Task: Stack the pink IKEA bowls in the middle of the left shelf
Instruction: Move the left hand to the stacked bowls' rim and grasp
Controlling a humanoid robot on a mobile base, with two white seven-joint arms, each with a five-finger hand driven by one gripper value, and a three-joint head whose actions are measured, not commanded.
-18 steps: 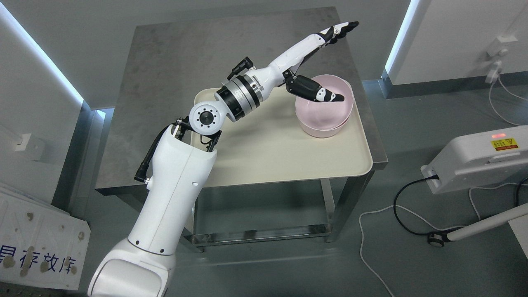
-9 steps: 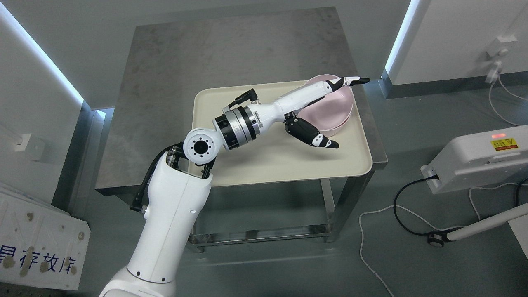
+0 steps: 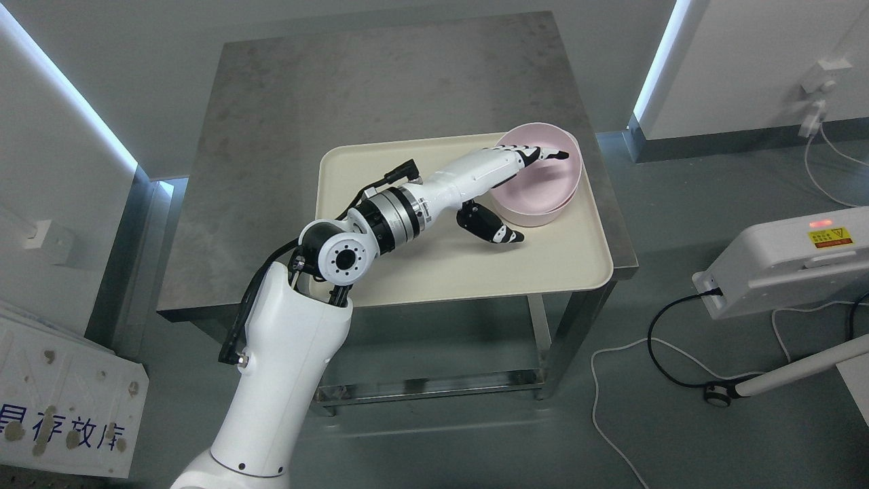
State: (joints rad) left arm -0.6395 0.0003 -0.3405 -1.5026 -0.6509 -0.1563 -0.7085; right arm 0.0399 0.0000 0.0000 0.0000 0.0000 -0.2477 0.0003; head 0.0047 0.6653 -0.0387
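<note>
On a grey, mottled metal table (image 3: 380, 88) with a lower shelf, against a pale wall: one cream rectangular plastic tray (image 3: 434, 272), overhanging the near edge. At the tray's far right corner, round pink plastic bowls (image 3: 551, 193), nested. Left hand (image 3: 506, 190): fingers (image 3: 543, 153) stretched over the left rim into the bowls, thumb outside below, spread apart and closed on nothing. Floor grey, with white and black cables (image 3: 662, 353) and a white device (image 3: 781, 268) at right; lettered white board (image 3: 64, 401) at lower left.

left hand (image 3: 506, 180) open, straddling pink bowl (image 3: 550, 193) rim
</note>
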